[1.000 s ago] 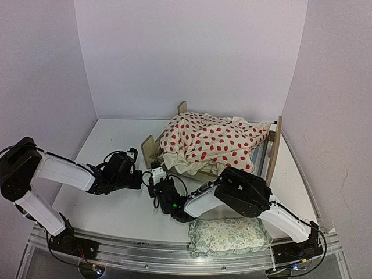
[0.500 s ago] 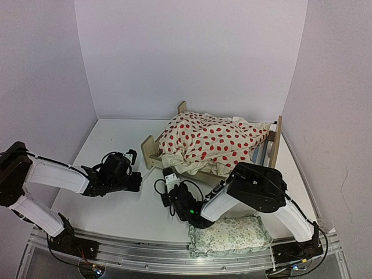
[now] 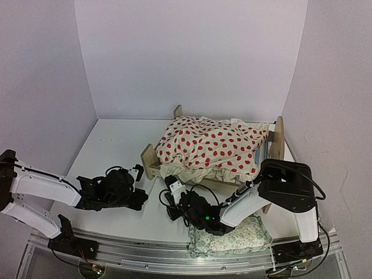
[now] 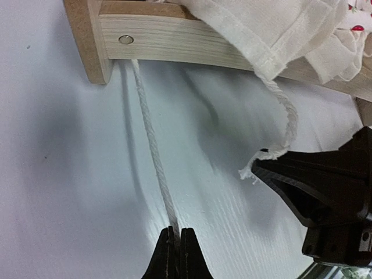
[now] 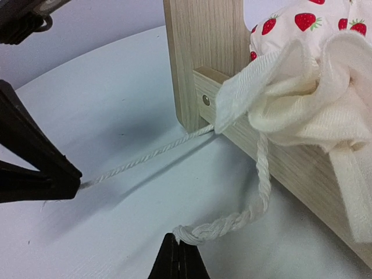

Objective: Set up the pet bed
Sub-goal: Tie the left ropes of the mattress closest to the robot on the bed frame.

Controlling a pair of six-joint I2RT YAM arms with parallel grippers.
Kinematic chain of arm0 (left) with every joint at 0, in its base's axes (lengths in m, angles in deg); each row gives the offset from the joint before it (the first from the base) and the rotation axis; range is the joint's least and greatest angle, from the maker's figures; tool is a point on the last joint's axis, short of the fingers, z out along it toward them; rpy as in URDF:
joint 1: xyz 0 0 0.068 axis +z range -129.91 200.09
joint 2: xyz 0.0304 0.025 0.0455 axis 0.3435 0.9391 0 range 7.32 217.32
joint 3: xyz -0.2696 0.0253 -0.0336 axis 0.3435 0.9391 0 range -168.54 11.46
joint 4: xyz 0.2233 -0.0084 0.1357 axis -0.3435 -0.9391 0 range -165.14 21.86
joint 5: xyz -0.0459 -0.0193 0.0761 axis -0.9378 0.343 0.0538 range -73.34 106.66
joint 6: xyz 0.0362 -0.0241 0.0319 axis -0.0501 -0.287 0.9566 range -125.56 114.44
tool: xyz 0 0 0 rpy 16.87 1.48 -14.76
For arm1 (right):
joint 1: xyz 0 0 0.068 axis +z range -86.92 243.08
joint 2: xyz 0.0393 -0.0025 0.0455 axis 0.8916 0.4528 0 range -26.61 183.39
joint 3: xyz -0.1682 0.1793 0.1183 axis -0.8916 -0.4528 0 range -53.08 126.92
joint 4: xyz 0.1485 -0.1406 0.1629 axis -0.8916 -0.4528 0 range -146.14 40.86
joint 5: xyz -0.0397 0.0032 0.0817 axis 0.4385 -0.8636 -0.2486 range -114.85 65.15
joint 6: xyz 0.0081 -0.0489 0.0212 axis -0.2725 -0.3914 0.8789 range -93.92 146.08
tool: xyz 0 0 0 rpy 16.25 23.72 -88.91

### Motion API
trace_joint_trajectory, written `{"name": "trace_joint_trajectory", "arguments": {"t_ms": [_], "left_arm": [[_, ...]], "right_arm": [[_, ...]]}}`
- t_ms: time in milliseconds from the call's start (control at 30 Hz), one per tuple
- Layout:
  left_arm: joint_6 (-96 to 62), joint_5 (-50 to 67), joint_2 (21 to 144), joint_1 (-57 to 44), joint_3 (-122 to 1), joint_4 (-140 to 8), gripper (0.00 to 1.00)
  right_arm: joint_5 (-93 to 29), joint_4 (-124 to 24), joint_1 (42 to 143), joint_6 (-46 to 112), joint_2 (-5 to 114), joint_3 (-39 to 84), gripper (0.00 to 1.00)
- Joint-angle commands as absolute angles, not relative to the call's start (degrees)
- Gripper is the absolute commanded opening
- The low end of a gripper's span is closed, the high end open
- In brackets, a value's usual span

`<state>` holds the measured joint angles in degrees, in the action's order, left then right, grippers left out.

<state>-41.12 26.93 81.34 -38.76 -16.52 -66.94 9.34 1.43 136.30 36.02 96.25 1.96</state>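
White table boxed in by pale lilac walls. Just beyond both grippers stands the pet bed, with a cream red-dotted cushion heaped in it, hiding most of its base. The left gripper is clenched on a thin white cord from the bed's corner. The right gripper pinches a twisted cord by its frayed end. Both have drawn back toward the near edge since a second ago. The right arm partly hides a floral pillow.

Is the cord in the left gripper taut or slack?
Taut: the cord runs straight from the pet bed into the shut left gripper.
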Motion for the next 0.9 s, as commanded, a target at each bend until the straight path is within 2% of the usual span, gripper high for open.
{"name": "trace_joint_trajectory", "arguments": {"t_ms": [0, 133, 467, 800, 867], "left_arm": [[-44.44, 26.98, 76.96, -44.77, -18.94, -72.7, 0.0], [-44.67, 28.03, 76.11, -47.11, -17.86, -72.54, 0.0], [-44.3, 31.35, 74.19, -47.12, -18.26, -72.34, 0.0], [-43.96, 31.38, 70.91, -47.11, -16.99, -72.03, 0.0], [-43.85, 31.64, 71.15, -47.15, -16.8, -71.91, 0.0]], "right_arm": [[6.94, -1.51, 137.54, 38.99, 89.77, -0.83, 0.0], [2.94, -3.79, 137.63, 40.37, 89.1, -0.85, 0.0], [-13.29, -3.81, 137.68, 43.66, 97.92, 5.49, 0.0], [-15.02, -4.84, 137.65, 43.13, 107.47, 16.44, 0.0], [-14.47, -4.84, 137.63, 42.84, 106.99, 16.16, 0.05]]}}
